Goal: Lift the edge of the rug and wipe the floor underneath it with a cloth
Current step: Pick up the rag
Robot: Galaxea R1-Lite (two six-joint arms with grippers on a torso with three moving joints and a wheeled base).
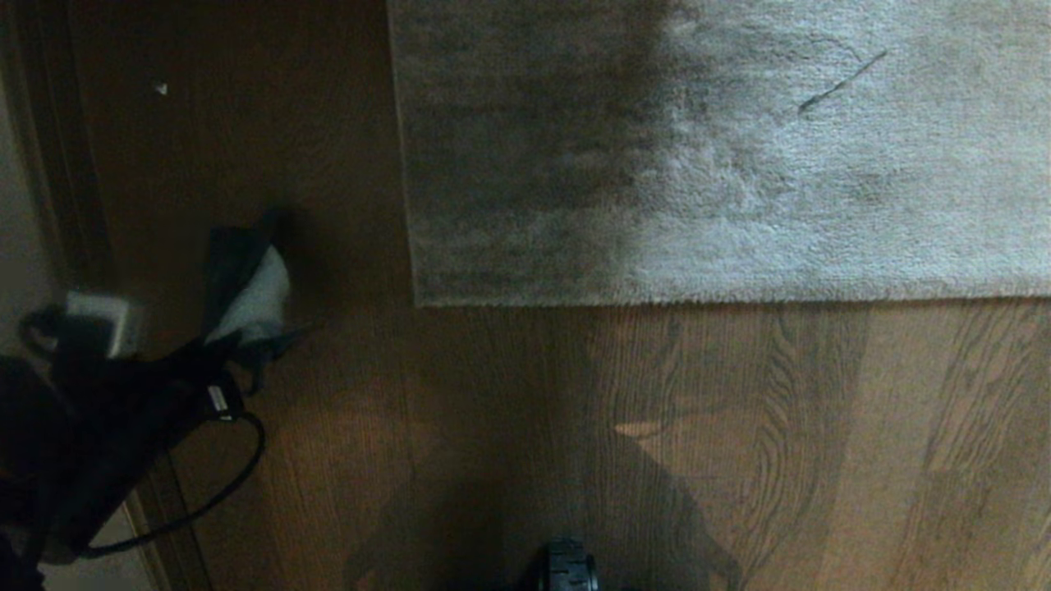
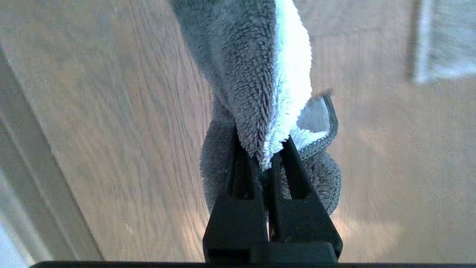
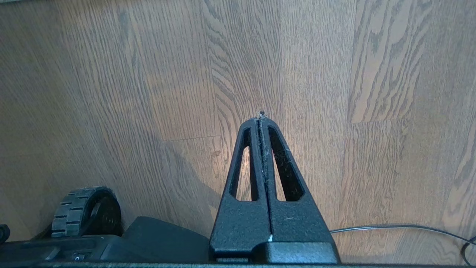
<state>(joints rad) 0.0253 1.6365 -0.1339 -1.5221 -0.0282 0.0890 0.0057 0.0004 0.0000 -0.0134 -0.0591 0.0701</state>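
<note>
Two grippers show here, and only one of them carries something. The left gripper has its jaws clamped tight on the cloth, which is pinched at a fold right between the two fingertips; most of the cloth hangs out beyond the tips, with the grey fuzzy side on one side of the jaws and a paler, almost white side on the other, and a dark stitched border curls out just beside one finger. In the head view this left gripper is at the left side, above the floor, and the cloth sticks out past the jaws toward the rug. The rug edge lies flat on the planks, well apart from the jaws, with its square corner as the part nearest to the cloth. The right gripper has its jaws pressed fully together with nothing between them; only bare planks lie beyond its tips, and a black wheel of the base and a thin cable are behind the jaws, near the wrist.
</note>
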